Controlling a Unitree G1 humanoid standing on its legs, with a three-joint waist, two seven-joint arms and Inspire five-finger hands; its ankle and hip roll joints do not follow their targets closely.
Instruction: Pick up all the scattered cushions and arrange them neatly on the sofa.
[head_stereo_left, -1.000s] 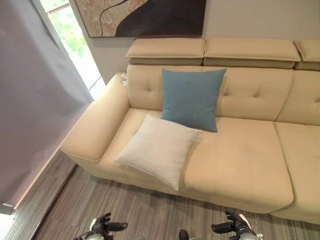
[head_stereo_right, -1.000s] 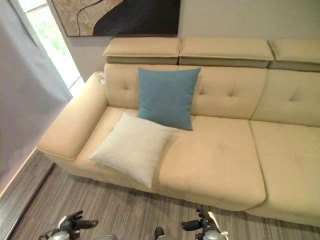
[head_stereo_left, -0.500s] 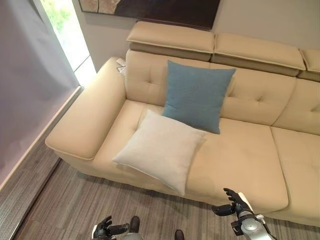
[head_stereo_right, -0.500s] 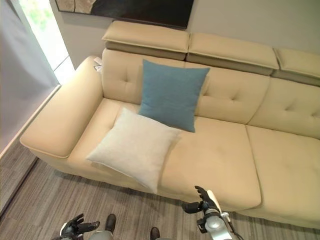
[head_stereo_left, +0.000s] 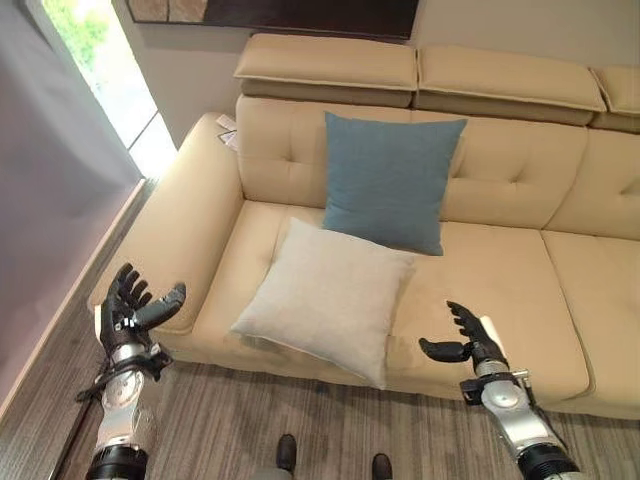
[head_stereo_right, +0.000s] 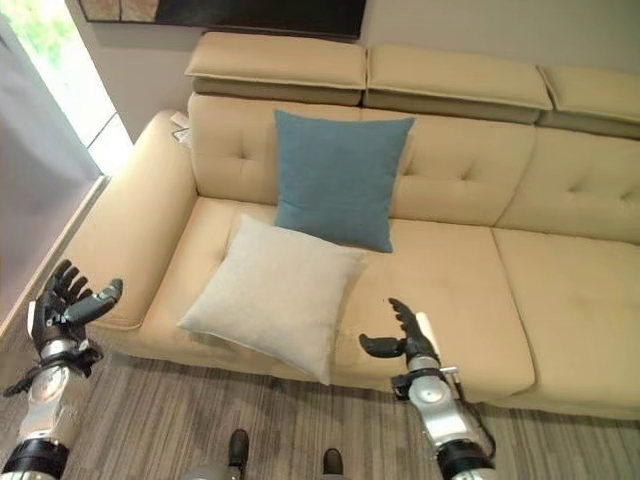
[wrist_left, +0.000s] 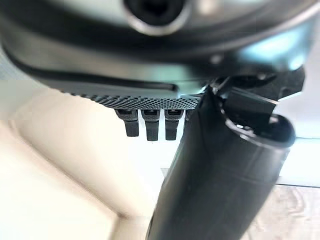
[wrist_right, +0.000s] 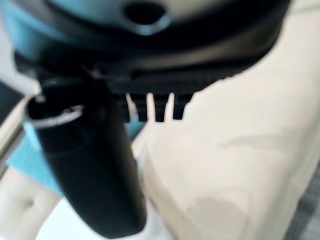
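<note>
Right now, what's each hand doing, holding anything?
Left hand: open, holding nothing, by the sofa arm.
Right hand: open, holding nothing, beside the white cushion.

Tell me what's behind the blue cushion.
The blue cushion leans upright against the sofa's tufted backrest, with the headrest above it. The part of the backrest directly behind it is covered. The cream cushion lies in front, its far corner overlapping the blue one's lower edge.

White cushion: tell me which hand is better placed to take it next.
Probably the right. The right hand hangs open beside the near right edge of the white cushion, over the sofa seat. The left hand, also open, is out by the armrest, farther from it.
</note>
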